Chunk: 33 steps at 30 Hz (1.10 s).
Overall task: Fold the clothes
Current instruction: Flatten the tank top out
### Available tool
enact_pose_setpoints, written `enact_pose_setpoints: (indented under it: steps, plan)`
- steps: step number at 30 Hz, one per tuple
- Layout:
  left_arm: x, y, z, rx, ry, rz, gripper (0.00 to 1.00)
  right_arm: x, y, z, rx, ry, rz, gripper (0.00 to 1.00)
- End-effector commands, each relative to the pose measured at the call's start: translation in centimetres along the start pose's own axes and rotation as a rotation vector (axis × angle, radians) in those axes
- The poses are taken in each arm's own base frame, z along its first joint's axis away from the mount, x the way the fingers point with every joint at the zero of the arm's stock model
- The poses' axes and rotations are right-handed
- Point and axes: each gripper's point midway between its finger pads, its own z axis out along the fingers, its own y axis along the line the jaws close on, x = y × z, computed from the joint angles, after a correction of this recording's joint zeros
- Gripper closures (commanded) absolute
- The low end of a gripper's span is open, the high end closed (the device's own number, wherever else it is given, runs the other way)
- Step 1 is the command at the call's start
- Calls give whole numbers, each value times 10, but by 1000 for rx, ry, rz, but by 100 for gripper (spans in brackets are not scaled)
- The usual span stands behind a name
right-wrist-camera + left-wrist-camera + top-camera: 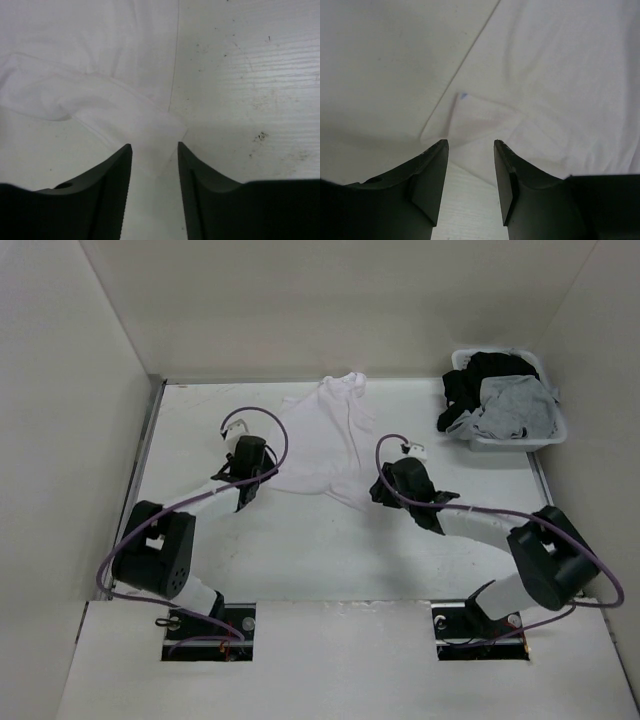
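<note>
Left gripper (256, 474), left of centre in the top view: claw parted partway, holding nothing. On the left wrist view its gripper (470, 145) has bare table (466, 200) showing through the gap. A folded corner of the white tank top (560, 90) lies just ahead of the fingertips (440, 150). I can't tell whether they touch it.

Tank top (325, 435): upper centre of the top view, flat on the table (330, 550) and loosely rumpled. One bunched end points to the top of the frame, and the wider end spreads toward both grippers.

Right gripper (382, 490), right of centre, sits at the lower right edge of the top. Claw parted here too. On the right wrist view a tab of the tank top (100, 60) runs into the gap of the gripper (154, 147), lying loose and not pinched. Scuffed table (250, 75) fills the right half of that frame.

Upper right of the top view: pale bin (520, 443) holding a black garment (485, 375) and a light grey garment (515, 405), well apart from the tank top.
</note>
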Motion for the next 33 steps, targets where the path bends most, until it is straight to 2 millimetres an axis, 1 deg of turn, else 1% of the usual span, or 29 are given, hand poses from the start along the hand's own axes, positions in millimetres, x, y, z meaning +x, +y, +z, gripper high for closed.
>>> enact_pose_setpoints:
  steps: [1,3,4,6,8,11,15,16,18,20,22,23,25,27,28,30,32,33]
  plan:
    - [-16,-13,13,-3,-26,21,60,-22,13,17,-5,-65,3,51]
    - [-18,-12,20,-19,-33,15,60,-20,4,25,46,-68,10,48]
    - [-22,-13,25,-24,-46,19,61,-18,2,28,59,-60,9,48]
    - [-24,-19,34,-21,-42,29,61,-12,-1,34,78,-33,6,48]
    - [-19,-23,43,-23,-18,60,62,-8,-9,36,118,-25,11,48]
    - [-5,-21,49,-42,19,74,65,-4,-14,38,129,1,37,50]
    - [4,-15,47,-52,35,75,75,11,-6,40,81,69,70,55]
    - [5,-13,47,-57,35,71,78,12,-7,41,78,75,81,57]
    - [7,-10,46,-56,39,61,85,11,-7,43,75,73,98,64]
    - [5,-12,45,-49,38,55,91,7,-4,45,62,71,103,74]
    - [0,-16,38,-32,24,46,95,1,1,45,52,61,109,89]
    - [-4,-19,32,-17,10,37,95,-5,5,42,39,36,103,94]
    - [-16,-26,14,19,-25,13,96,-22,9,33,27,-45,90,95]
    - [-27,-31,-6,61,-65,-12,97,-27,24,16,-10,-88,40,95]
    - [-29,-31,-17,80,-80,-22,97,-26,29,8,-25,-98,20,95]
    - [-32,-28,-35,107,-107,-43,98,-17,41,-10,-71,-97,-23,95]
    - [-30,-16,-52,118,-121,-67,99,-2,52,-27,-129,-84,-75,95]
    - [-25,-9,-58,119,-118,-79,99,9,59,-38,-165,-72,-109,95]
